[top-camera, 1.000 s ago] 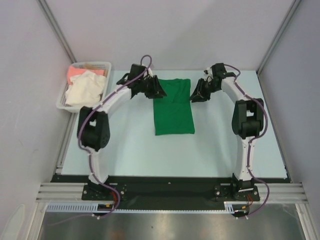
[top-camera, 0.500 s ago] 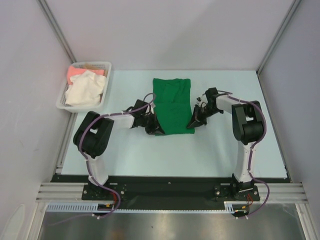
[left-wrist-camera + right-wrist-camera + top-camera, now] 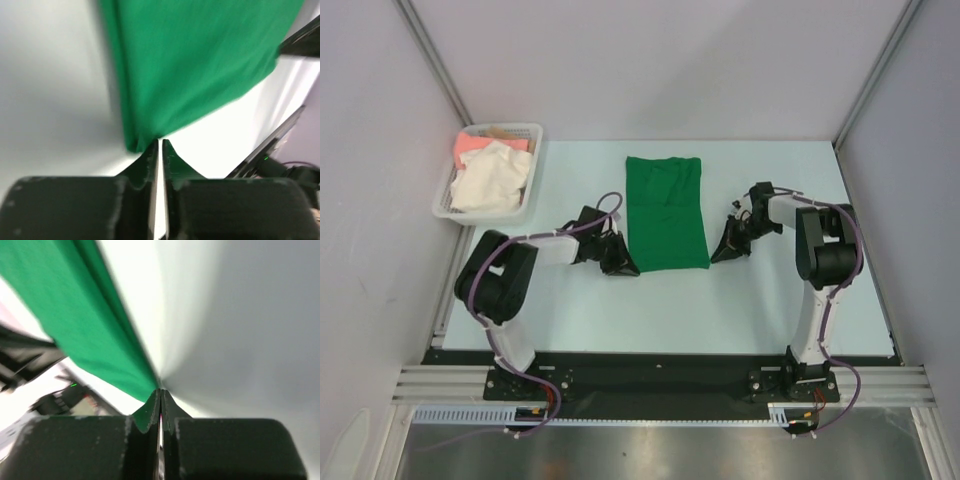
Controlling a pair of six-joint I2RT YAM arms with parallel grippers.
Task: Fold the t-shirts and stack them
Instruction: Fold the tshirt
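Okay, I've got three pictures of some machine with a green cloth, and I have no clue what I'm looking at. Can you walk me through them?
These are two robot arms bolted at the near edge of a table. The wide picture comes from a fixed camera above and behind them. The other two pictures come from a small camera on each wrist, so the dark shapes at the bottom of those are that arm's own fingers.

A folded green t-shirt lies flat in the middle of the table. The left gripper and right gripper sit at its two near corners. Both are closed and seem to hold nothing, though the close-ups are blurred.

At the far left, a white basket holds a cream-white t-shirt and a pink t-shirt.
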